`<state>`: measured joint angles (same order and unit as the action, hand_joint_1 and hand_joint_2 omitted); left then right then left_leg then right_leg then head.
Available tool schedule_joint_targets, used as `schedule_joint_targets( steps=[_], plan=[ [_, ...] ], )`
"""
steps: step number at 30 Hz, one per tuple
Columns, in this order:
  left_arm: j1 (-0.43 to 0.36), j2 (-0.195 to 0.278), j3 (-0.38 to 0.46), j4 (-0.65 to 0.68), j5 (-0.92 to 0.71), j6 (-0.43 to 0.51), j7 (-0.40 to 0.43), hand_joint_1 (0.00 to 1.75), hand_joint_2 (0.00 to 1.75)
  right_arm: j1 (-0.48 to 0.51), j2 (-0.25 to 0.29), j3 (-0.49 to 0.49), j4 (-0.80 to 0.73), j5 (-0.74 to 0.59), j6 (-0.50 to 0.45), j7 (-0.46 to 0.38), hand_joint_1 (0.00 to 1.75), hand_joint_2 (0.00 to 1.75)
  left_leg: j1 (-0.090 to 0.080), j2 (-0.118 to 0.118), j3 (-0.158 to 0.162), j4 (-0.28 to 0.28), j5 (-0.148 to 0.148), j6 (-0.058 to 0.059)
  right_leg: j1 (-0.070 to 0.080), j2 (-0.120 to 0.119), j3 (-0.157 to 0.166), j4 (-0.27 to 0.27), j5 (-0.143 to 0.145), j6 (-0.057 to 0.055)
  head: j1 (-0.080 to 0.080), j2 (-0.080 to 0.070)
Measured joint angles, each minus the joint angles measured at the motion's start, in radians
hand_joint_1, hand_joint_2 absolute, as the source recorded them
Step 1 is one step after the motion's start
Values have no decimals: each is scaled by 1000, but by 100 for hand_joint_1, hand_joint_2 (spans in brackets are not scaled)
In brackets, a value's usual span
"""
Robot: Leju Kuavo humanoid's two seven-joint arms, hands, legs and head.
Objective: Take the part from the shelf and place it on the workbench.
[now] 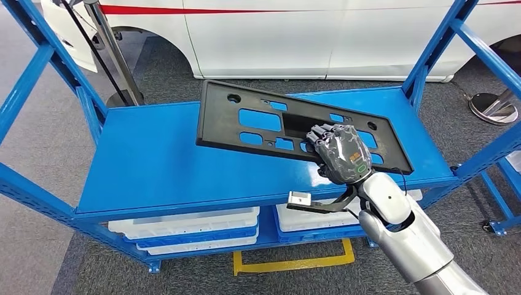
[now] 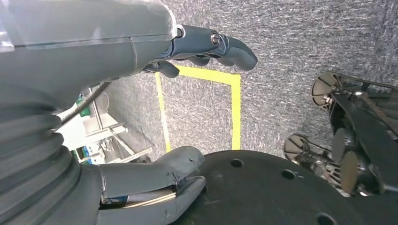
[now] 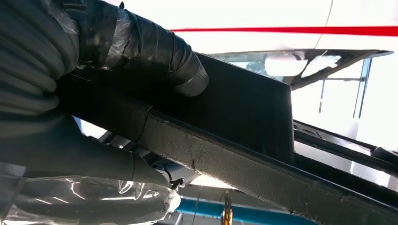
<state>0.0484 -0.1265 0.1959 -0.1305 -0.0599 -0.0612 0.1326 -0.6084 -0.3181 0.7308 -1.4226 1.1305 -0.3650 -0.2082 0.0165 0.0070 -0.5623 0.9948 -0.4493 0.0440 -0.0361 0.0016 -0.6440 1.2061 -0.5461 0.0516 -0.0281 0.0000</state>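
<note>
Behind the blue shelf [image 1: 153, 166], a white car [image 1: 276, 37] with a red stripe stands on grey carpet, filling the far side of the head view. Above the shelf's top deck hangs the part [image 1: 246, 120], a long, flat black panel pierced by several rectangular openings and a couple of round holes; it is held at a slant over the deck, its far end toward the car and its near right edge close to the deck's front edge. Below the deck, white trays [image 1: 190, 224] with blue rims are stacked on the lower level, and yellow tape [image 1: 295, 264] marks the floor in front. Coming in from the lower right, the silver right arm reaches over the deck, and the right hand [image 1: 339, 153] grips the part at its near edge: the right wrist view shows the thumb [image 3: 155, 51] pressed on one face of the panel and the fingers wrapped under the rim. The left hand [image 2: 141, 117] hangs over the carpet beside more yellow tape, holding nothing, its fingers [image 2: 220, 47] and thumb apart.
</note>
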Motion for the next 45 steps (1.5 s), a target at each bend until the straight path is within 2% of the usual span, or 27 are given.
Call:
schedule_joint_targets(
  steps=[1, 3, 7, 8, 10, 12, 13, 15, 18, 20, 22, 23, 24, 26, 27, 28, 30, 32, 34, 35, 37, 38, 39, 41, 42, 43, 45],
  plan=[
    [0, 2, -3, 0, 0, 0, 0, 0, 175, 1, -8, 0, -10, 7, -3, 0, 175, 175, 3, 0, -8, 12, -4, -7, -3, -1, 33, -62, 20, 5, 0, 0],
    [-1, 5, -8, 0, 0, -1, 0, 0, 175, 3, -18, 1, -26, 23, -12, 0, 175, 175, 4, -1, -22, 33, -9, -24, -2, 3, 70, -137, 46, 0, 0, 0],
    [1, 10, -12, 2, 5, -3, 0, 0, 175, 6, -26, 6, -48, 42, -19, 3, 175, 175, 4, -5, -42, 52, -11, -47, 3, 7, 54, -141, 55, -37, -1, 0],
    [1, 10, -13, 2, 6, -5, 1, 0, 175, 6, -25, 8, -52, 47, -18, 4, 175, 175, 5, -5, -51, 69, -31, -52, 3, 6, 47, -142, 62, -48, -1, 0],
    [1, 12, -13, 2, 7, -8, 2, 0, 175, 4, -23, 16, -59, 56, -15, 7, 175, 175, 6, -6, -83, 158, -109, -57, 6, 3, 30, -144, 75, -65, -2, 0],
    [0, 12, -14, 3, 8, -12, 3, 0, 175, 4, -19, 29, -62, 63, -12, 11, 175, 175, 5, -6, -116, 279, -179, -57, 13, 1, 10, -143, 90, -74, -2, 0],
    [0, 13, -14, 3, 8, -13, 4, 0, 175, 4, -17, 36, -62, 65, -11, 12, 175, 175, 4, -6, -118, 312, -188, -55, 17, 0, -1, -143, 98, -75, -2, 0],
    [-1, 14, -14, 3, 8, -13, 6, 0, 175, 4, -13, 47, -63, 67, -10, 14, 175, 175, 0, -6, -70, 272, -151, -43, 25, -1, -19, -142, 114, -76, -2, 0],
    [-2, 17, -16, 3, 7, -15, 9, 0, 175, 0, -11, 58, -69, 66, -10, 17, 175, 175, -13, -7, 64, 72, -100, -20, 30, -1, -36, -144, 138, -69, -2, 0],
    [-2, 20, -19, 4, 5, -19, 11, 0, 175, -3, -9, 64, -72, 66, -10, 19, 175, 175, -21, -9, 89, 16, -98, -17, 28, -3, -38, -152, 156, -57, -1, 0],
    [-2, 21, -23, 4, 4, -24, 12, 0, 175, -4, -8, 71, -75, 65, -10, 21, 175, 175, -21, -7, 79, 4, -75, -16, 25, -2, -40, -161, 167, -45, -1, 0],
    [-3, 21, -25, 4, 3, -26, 12, 0, 175, -4, -8, 74, -76, 63, -10, 22, 175, 175, -18, -5, 73, -3, -61, -11, 25, -2, -45, -153, 151, -39, -1, 0],
    [-3, 21, -28, 5, 2, -27, 12, 0, 175, -4, -9, 76, -77, 61, -10, 24, 175, 175, -16, -2, 65, -10, -46, -6, 25, -1, -53, -130, 117, -34, 0, 0],
    [-4, 21, -34, 5, 1, -29, 12, 0, 175, -4, -10, 77, -81, 54, -10, 29, 175, 175, -15, 2, 38, -11, -21, 3, 23, -1, -78, -25, 13, -27, 0, 0],
    [-4, 21, -36, 5, 0, -28, 14, 0, 175, -3, -10, 77, -82, 51, -10, 32, 175, 175, -15, 4, 21, -8, -11, 4, 22, -1, -89, 37, -23, -24, 0, 0],
    [-5, 20, -37, 5, 0, -27, 15, 0, 175, -3, -11, 78, -83, 47, -9, 33, 175, 175, -15, 4, 4, -4, -1, 3, 22, -1, -92, 86, -37, -21, 0, 0],
    [-5, 19, -39, 5, 0, -24, 20, 0, 175, -3, -11, 79, -84, 38, -3, 35, 175, 175, -15, 5, -30, 8, 15, 0, 20, -1, -55, 92, -3, -18, 0, 0],
    [-7, 17, -41, 5, 0, -22, 24, 0, 175, -6, -11, 79, -90, 27, 9, 35, 175, 175, -16, 4, -60, 24, 28, -6, 21, -2, 42, -23, 30, -23, 0, 0],
    [-7, 14, -42, 5, 2, -21, 29, 0, 175, -10, -11, 78, -101, 18, 19, 35, 175, 175, -18, 4, -78, 38, 38, -15, 25, -1, 121, -139, 15, -35, 0, 0],
    [-7, 14, -43, 5, 3, -20, 30, 0, 175, -12, -11, 79, -105, 15, 23, 35, 175, 175, -19, 3, -82, 41, 45, -20, 28, -1, 134, -165, 5, -41, -1, 0],
    [-6, 13, -44, 5, 4, -20, 32, 0, 175, -15, -11, 79, -112, 12, 31, 35, 175, 175, -19, 2, -88, 41, 56, -32, 28, -4, 126, -175, 17, -55, 0, 0],
    [-5, 14, -45, 5, 5, -20, 32, 0, 175, -17, -11, 80, -114, 11, 36, 35, 175, 175, -19, 0, -95, 49, 43, -38, 25, -6, 117, -177, 27, -64, 0, 0],
    [-4, 14, -45, 5, 5, -20, 33, 0, 175, -19, -11, 81, -116, 10, 39, 35, 175, 175, -18, -2, -106, 71, 13, -43, 22, -9, 105, -180, 40, -73, -1, 0],
    [-4, 14, -45, 5, 5, -21, 33, 0, 175, -21, -11, 83, -121, 9, 44, 35, 175, 175, -13, -4, -135, 166, -86, -53, 19, -11, 77, -180, 64, -83, -2, 0],
    [-4, 14, -46, 5, 5, -22, 33, 0, 175, -21, -11, 84, -123, 8, 46, 35, 175, 175, -10, -4, -146, 227, -126, -57, 19, -11, 62, -180, 76, -83, -3, 0],
    [-4, 14, -46, 5, 6, -22, 33, 0, 175, -21, -11, 85, -125, 7, 49, 35, 175, 175, -8, -4, -150, 278, -144, -61, 20, -12, 46, -178, 88, -82, -3, 0],
    [-4, 15, -46, 5, 7, -23, 34, 0, 175, -22, -11, 89, -125, 4, 58, 35, 175, 175, -4, -4, -120, 302, -112, -66, 19, -12, 14, -173, 110, -77, -3, 0]
  ],
)
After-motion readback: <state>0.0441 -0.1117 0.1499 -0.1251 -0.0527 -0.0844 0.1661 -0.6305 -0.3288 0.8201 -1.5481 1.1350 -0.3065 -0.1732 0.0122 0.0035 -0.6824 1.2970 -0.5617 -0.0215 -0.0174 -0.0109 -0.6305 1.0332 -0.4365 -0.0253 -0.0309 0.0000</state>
